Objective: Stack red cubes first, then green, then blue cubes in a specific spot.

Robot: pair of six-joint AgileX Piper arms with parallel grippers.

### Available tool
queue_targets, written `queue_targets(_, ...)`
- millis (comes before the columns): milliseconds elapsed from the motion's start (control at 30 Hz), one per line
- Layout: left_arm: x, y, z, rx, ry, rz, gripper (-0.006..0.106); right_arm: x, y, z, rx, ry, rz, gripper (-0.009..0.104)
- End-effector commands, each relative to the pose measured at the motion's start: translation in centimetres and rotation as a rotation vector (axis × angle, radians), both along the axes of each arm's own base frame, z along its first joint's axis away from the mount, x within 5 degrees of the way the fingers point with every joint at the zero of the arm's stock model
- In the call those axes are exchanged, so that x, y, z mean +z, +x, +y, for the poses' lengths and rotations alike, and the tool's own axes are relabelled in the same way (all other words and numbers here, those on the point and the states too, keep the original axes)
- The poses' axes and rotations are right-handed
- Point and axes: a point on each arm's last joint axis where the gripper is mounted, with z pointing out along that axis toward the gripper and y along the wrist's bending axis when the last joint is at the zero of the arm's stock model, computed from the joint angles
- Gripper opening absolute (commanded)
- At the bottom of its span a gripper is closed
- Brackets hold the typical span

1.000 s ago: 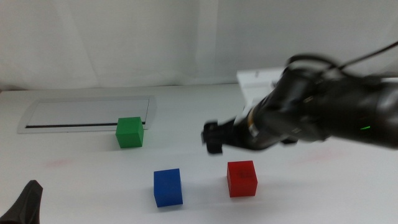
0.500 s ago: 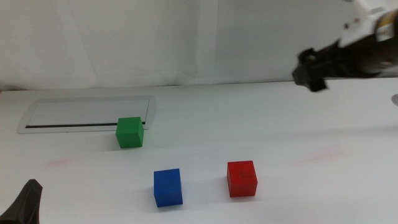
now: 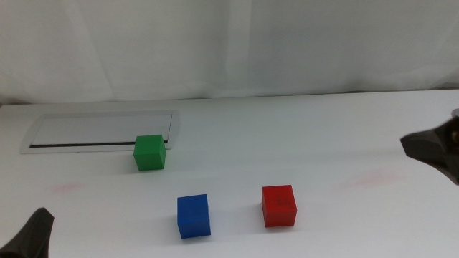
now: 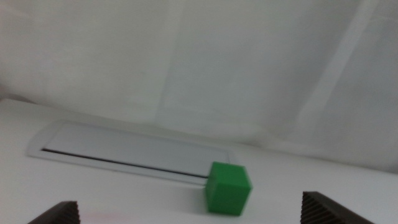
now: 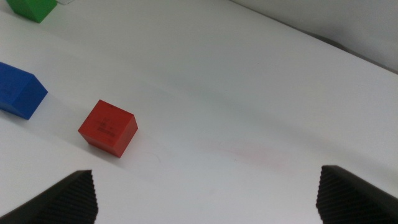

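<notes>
Your left tool (image 3: 34, 235) sits at the bottom left corner of the middle view, low over the white worktop (image 3: 323, 143); its wrist view shows the two jaws spread wide with nothing between them. Ahead of it lies a flat grey tray (image 3: 86, 131), and the green cube (image 3: 150, 152) stands at the tray's near right corner, touching or just beside its edge. Nearer to you, the blue cube (image 3: 193, 215) and then the red cube (image 3: 279, 205) stand side by side but apart, each flat on the worktop and well clear of the green one. Right of the red cube you have a broad bare stretch of worktop reaching to your right tool (image 3: 437, 149) at the right edge, its jaws also spread wide and empty.
</notes>
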Motion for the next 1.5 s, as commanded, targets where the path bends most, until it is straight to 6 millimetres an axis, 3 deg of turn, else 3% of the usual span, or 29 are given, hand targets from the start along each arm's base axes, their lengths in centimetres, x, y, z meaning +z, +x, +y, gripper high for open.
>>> queue_targets(0,0.8,0.0,-0.2,-0.016,-0.07,0.004,0.088,0.0,-0.5,-0.4,0.005,-0.003,-0.016,0.094)
queue_targets(100,2.9,0.4,-0.6,-0.05,-0.108,0.134,0.088,0.2,-0.8,-0.5,0.006,0.01,-0.024,0.094)
queue_targets(267,7.1,1.8,-0.8,-0.073,-0.014,0.238,0.086,0.3,-0.7,-0.5,0.007,0.018,-0.035,0.094)
queue_targets(300,9.2,2.7,-1.0,-0.077,0.005,0.231,0.084,0.3,-0.7,-0.4,0.006,0.031,-0.035,0.094)
queue_targets(433,12.2,5.1,-1.2,-0.076,0.039,0.309,0.08,0.4,-0.6,-0.3,0.007,0.035,-0.042,0.094)
queue_targets(700,15.2,12.7,-2.6,-0.121,0.125,0.555,0.08,0.5,-0.6,-0.2,0.009,0.049,-0.047,0.094)
queue_targets(867,14.8,18.0,-3.6,-0.142,0.125,0.681,0.08,0.6,-0.6,0.0,0.014,0.081,-0.05,0.094)
queue_targets(1033,12.9,22.1,-5.7,-0.187,0.159,0.791,0.08,0.7,-0.7,0.2,0.018,0.113,-0.042,0.094)
queue_targets(1367,7.3,26.8,-9.7,-0.182,0.193,0.945,0.08,0.7,-0.7,0.2,0.019,0.117,-0.047,0.094)
queue_targets(1400,5.5,28.2,-10.4,-0.171,0.185,0.989,0.08,0.7,-0.7,0.2,0.019,0.117,-0.047,0.094)
queue_targets(1467,4.8,28.7,-10.5,-0.171,0.188,1.006,0.08,0.7,-0.7,0.2,0.019,0.117,-0.047,0.094)
